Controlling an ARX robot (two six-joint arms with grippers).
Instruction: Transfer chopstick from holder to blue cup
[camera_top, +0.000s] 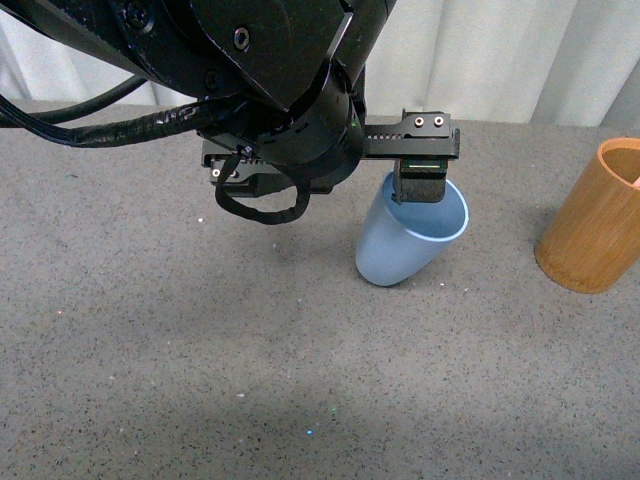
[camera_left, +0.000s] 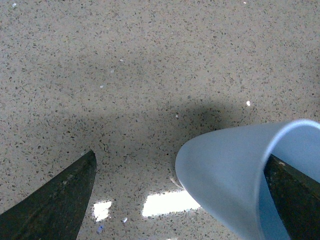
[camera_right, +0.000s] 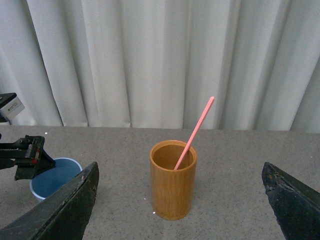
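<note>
Left pincer: I see the left gripper (camera_left: 180, 155) spread wide. One of its fingers (camera_left: 295, 197) sits inside the mouth of the blue cup (camera_left: 225, 175), and the other stands well clear of the cup's outer wall, so nothing is pinched.
Blue cup: in my front view it is tilted, with the rim up and leaning towards the robot's right and the rounded base down at the table (camera_top: 150, 380). I cannot tell whether the inner finger presses on the wall or only touches it.
Right pincer: the right gripper (camera_right: 179, 166) is also fully spread and holds nothing. It hangs well back from the holder (camera_right: 173, 182).
Chopstick: the chopstick (camera_right: 196, 131) stands in the holder. Its lower end is inside, and it leans against the rim with the top slanting away from the blue cup.
Holder: upright, to the robot's right of the cup and well apart from it.
Surface: a grey speckled tabletop. A shadow lies under the left arm, and the left wrist view shows a bright glare patch.
Room: a pale pleated curtain (camera_right: 150, 60) hangs behind the table.
</note>
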